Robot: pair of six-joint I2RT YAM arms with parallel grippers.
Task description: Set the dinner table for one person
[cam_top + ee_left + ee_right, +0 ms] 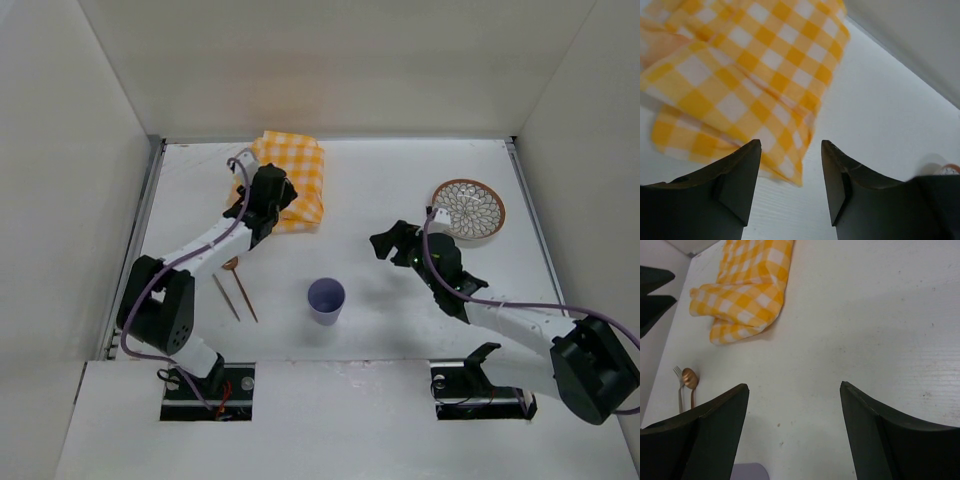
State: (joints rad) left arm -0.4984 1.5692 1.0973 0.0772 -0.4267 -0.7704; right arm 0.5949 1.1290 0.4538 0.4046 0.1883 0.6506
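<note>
The dinner table (380, 180) is the white surface. A yellow-and-white checked cloth (296, 170) lies crumpled at its back left. My left gripper (272, 208) is open and empty, well above the cloth's near edge. In the left wrist view the cloth (740, 75) has one corner reaching between the fingers of the left gripper (791, 145). My right gripper (390, 243) is open and empty over bare table right of centre; the right wrist view shows the right gripper (794, 386) with only table between the fingers.
A plate with a brown patterned rim (468, 208) sits at the right. A lilac cup (326, 300) stands front centre. A copper spoon (238, 285) and fork (225, 297) lie front left. Walls enclose the back and sides.
</note>
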